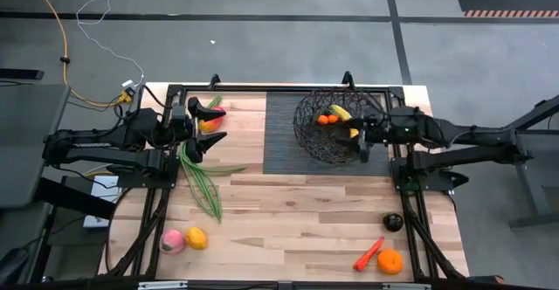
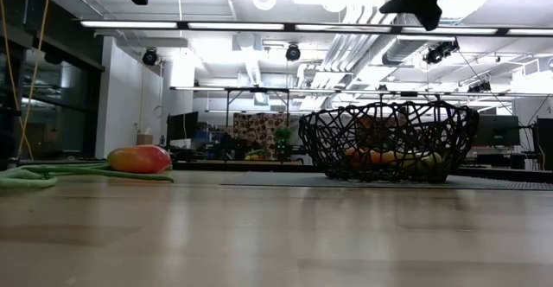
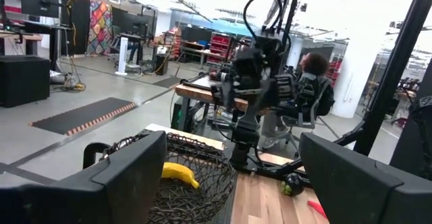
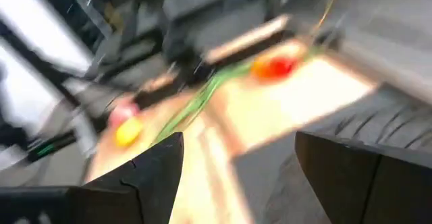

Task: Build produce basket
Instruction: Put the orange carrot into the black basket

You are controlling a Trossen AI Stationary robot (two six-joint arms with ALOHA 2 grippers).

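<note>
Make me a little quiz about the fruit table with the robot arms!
1. True or false: the banana is in the basket.
2. What lies closest to the chili? A) mango B) an orange C) peach
3. Fill in: the mango lies by the ___ gripper.

Key:
1. True; it lies there beside a small orange fruit.
2. B; the orange lies beside it at the table's near right corner.
3. Left; the left gripper hangs open over the mango. The right gripper, open and empty, is over the basket.

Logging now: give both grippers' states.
Left gripper: open, empty, above the mango.
Right gripper: open, empty, over the basket.
</note>
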